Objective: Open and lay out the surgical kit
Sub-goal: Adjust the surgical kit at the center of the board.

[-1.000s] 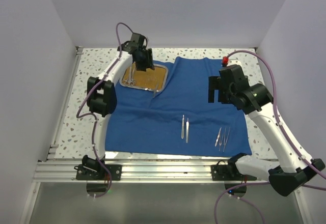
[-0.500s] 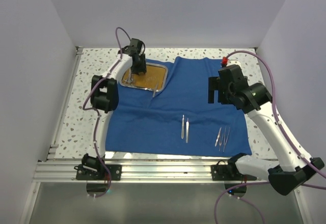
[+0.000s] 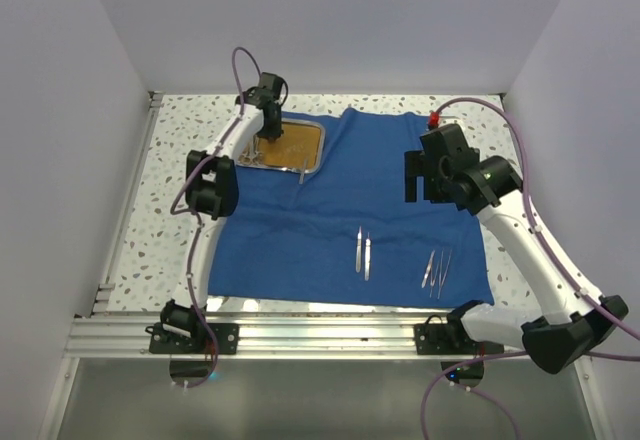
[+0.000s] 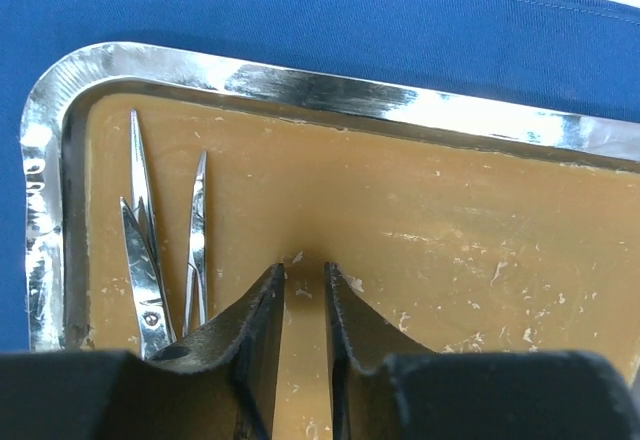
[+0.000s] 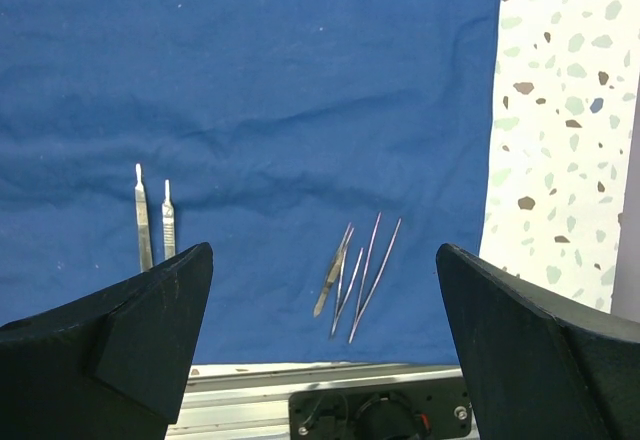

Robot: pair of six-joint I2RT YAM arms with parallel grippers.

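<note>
1. Nearest, the scalpels [image 3: 363,253] and tweezers [image 3: 436,270] lie on the blue cloth [image 3: 300,230], below the right pincer [image 5: 322,252], which hangs wide open and empty.
2. Farther off, the left pincer [image 4: 303,270] sits low in the tray [image 4: 330,95], nearly closed and holding nothing.
3. The steel tools [image 4: 140,260] lie just left of it; it should probably open wider, shift left, and straddle one.
</note>
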